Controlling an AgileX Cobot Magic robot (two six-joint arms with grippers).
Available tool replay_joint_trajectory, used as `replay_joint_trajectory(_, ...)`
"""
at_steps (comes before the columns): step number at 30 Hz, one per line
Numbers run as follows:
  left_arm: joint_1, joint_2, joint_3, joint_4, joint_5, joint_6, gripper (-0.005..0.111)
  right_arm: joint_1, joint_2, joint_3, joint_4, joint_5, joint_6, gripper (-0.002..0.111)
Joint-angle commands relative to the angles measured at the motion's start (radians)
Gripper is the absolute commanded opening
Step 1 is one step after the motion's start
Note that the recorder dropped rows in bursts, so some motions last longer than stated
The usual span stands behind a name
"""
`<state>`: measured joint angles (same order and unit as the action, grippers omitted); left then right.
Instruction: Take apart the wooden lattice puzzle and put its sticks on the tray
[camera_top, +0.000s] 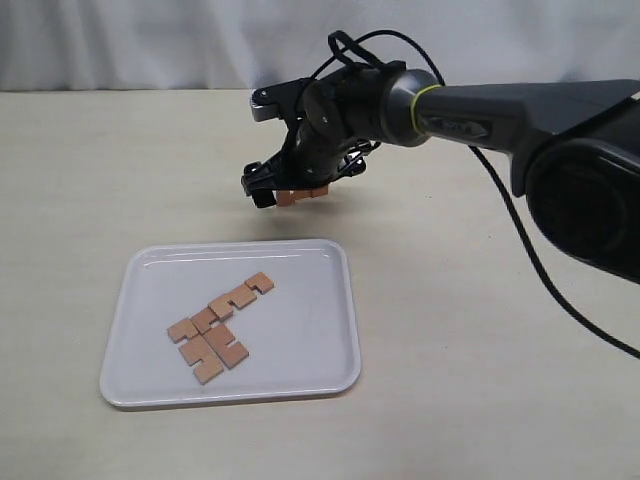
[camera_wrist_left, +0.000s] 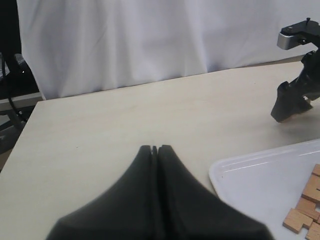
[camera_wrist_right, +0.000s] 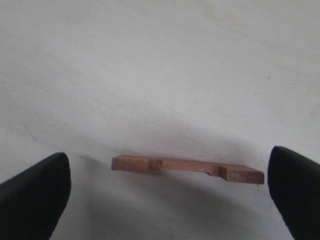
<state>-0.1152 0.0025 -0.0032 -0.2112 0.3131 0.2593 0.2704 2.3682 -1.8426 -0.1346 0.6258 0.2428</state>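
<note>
Right claw (camera_wrist_right: 167, 152) is spread wide open and holding nothing. Its two dark fingers (camera_wrist_right: 35, 200) stand off either end of a single stick (camera_wrist_right: 187, 169), with a clear gap on the left but barely any on the right, so no contact yet. The stick looks like it's lying on the table (camera_top: 480, 380) with a thin side facing the wrist camera and a notch showing near each end, though I can't say for sure it's fully settled. My guess is it's very light, stiff and smooth, so it won't bend or crush but will skate or flip if one finger reaches it first. Closing end to end would catch it, but the notched ends are thin. I'd want the pads square on both ends, or better, turned to pinch the solid middle. Moving outward, the table around it is bare, and the tray (camera_top: 310, 330) sits near, on the camera side in the exterior view. It has a low rim to lift over. The other sticks (camera_top: 215, 330) are bunched on its left-middle, so there's lots of open white on the right and far side to drop onto. Left claw (camera_wrist_left: 155, 149) is closed on nothing, raised high above the table and well apart from the right one.
</note>
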Motion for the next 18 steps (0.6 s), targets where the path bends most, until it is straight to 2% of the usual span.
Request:
replay_joint_trajectory(1,0.010,-0.002,0.003,-0.002,-0.009,0.005,0.000,-0.005,0.010,-0.006,-0.019,-0.014,0.009,0.110)
replay_joint_trajectory(5,0.010,-0.002,0.003,-0.002,-0.009,0.005,0.000,-0.005,0.016,-0.006,-0.026,-0.039,0.011,0.106)
replay_joint_trajectory(12,0.010,-0.002,0.003,-0.002,-0.009,0.005,0.000,-0.005,0.031,-0.006,-0.047,-0.047,0.021,0.045)
replay_joint_trajectory(16,0.010,-0.002,0.003,-0.002,-0.009,0.005,0.000,-0.001,0.018,-0.006,-0.043,-0.033,0.034,0.004)
replay_joint_trajectory(18,0.010,-0.002,0.003,-0.002,-0.009,0.005,0.000,0.009,-0.001,-0.006,-0.039,-0.029,0.034,0.005)
